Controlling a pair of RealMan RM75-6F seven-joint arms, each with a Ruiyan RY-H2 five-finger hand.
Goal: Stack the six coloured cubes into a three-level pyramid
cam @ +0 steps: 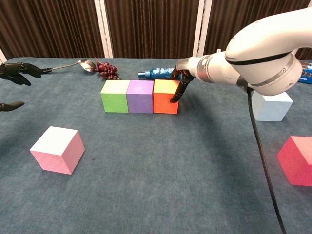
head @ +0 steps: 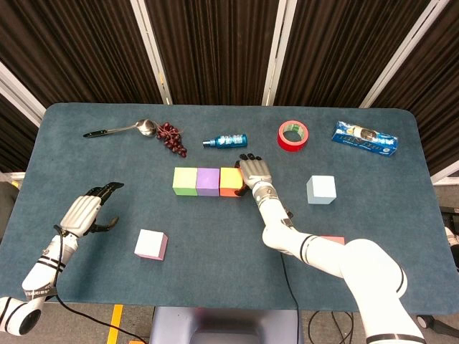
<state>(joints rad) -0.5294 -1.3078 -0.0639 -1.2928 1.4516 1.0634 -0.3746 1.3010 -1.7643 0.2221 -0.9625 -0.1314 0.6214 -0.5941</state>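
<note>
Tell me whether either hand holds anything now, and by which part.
The right hand holds the orange cube at its right side, between thumb and fingers; the left hand is empty.

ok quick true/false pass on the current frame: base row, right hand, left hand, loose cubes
1. Green cube, purple cube and orange cube sit in one row, side by side. True.
2. The right hand is at the orange cube's right side, fingers on it. True.
3. The left hand holds the pink cube. False: it holds nothing and is apart from that cube.
4. A cube is already stacked on the row. False: no cube sits on top.
5. The light blue cube lies left of the row. False: it lies right of it, apart.
</note>
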